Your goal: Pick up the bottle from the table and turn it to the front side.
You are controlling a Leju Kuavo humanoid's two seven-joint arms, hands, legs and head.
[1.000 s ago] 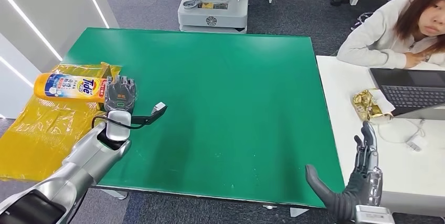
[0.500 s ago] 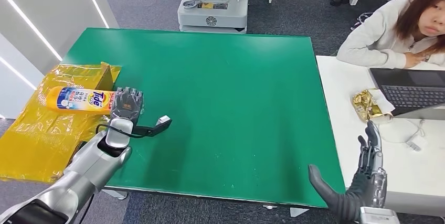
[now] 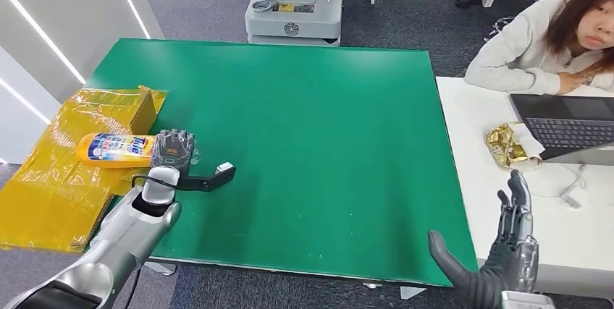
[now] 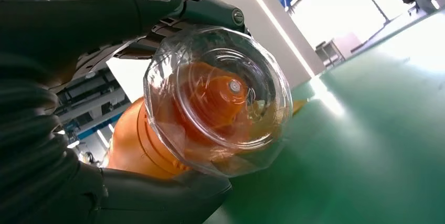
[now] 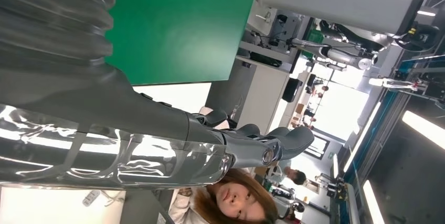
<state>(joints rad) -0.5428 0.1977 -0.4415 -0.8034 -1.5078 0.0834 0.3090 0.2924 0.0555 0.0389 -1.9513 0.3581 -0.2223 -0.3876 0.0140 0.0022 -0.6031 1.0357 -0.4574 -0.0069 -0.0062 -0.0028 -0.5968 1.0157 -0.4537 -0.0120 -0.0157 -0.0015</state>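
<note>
Left robot hand of mine is clamped on the cap end of the orange plastic detergent bottle, at the green desk's left edge. Its long axis runs left-right, body pointing left over the yellow plastic-wrapped box, label partly up. My right robot hand, fingers apart and holding nothing, hovers well apart at the near right.

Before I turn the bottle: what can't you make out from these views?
- Head view: the left hand covers the bottle's cap end.
- Head view: label's small print can't be read.
- Left wrist view: bottle's body is behind its clear cap.
- Right hand: wrist cut off by the edge.
</note>
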